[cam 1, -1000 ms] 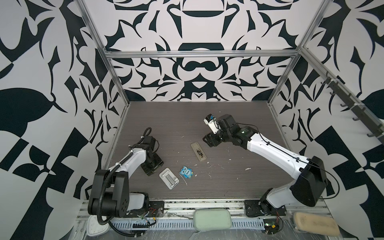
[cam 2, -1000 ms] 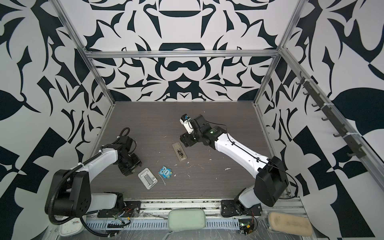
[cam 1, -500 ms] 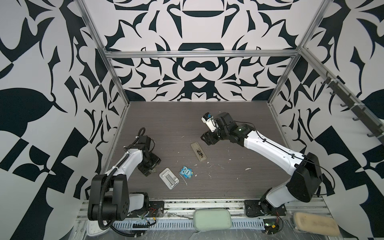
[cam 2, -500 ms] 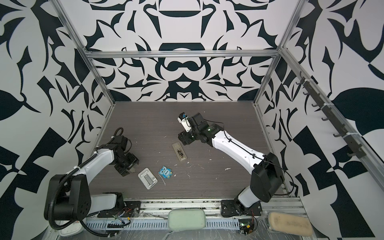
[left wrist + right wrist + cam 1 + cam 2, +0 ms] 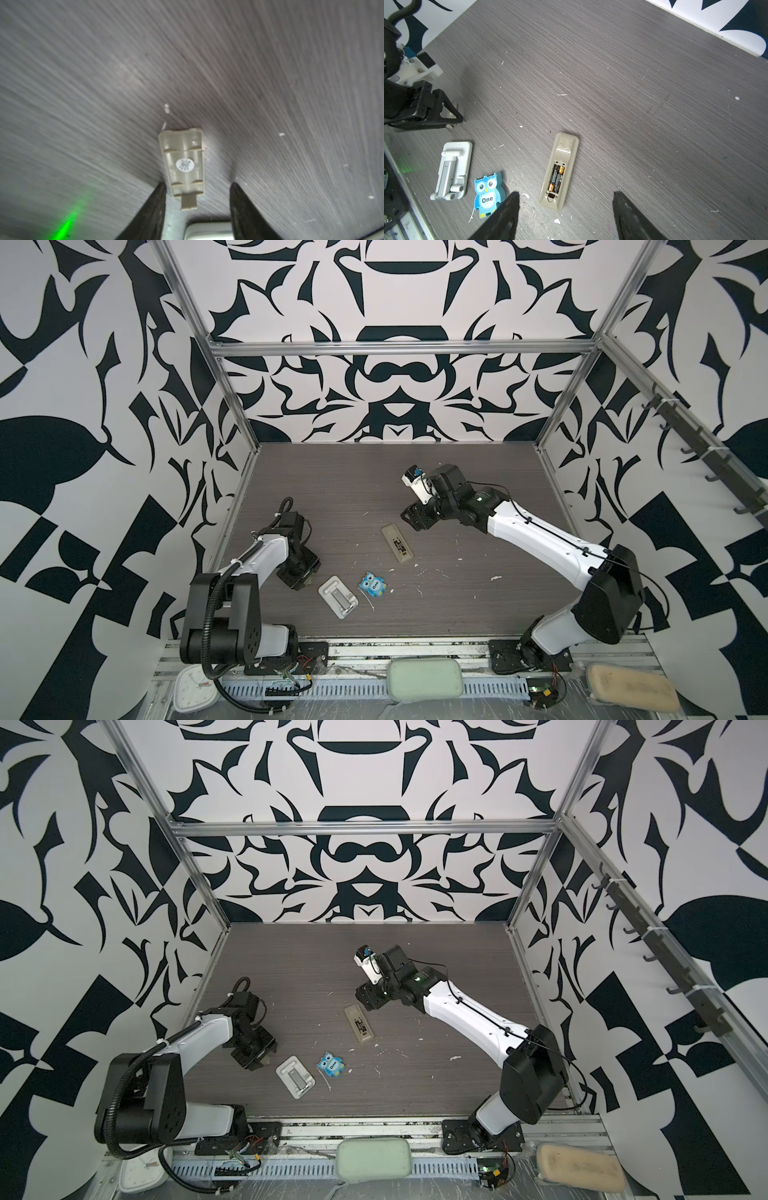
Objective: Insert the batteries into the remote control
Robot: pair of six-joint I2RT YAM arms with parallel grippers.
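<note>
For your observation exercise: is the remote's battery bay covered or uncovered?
Uncovered: both batteries lie exposed in the remote control, which rests back up.

**Odds and ends on my bench**

On my dark wood-grain bench (image 5: 332,481) a white stand (image 5: 338,596) with a grey metal bar lies flat. A blue owl-shaped piece (image 5: 375,584) marked "One" sits just beside it, not touching. A small beige lid (image 5: 184,162) with a round white sticker lies near the stand. White specks dot the surface. Along the front rail rest a white clock (image 5: 193,691), a pale green pad (image 5: 424,676) and a tan pad (image 5: 631,686). Dark hooks (image 5: 702,437) line the patterned wall to my right.
</note>
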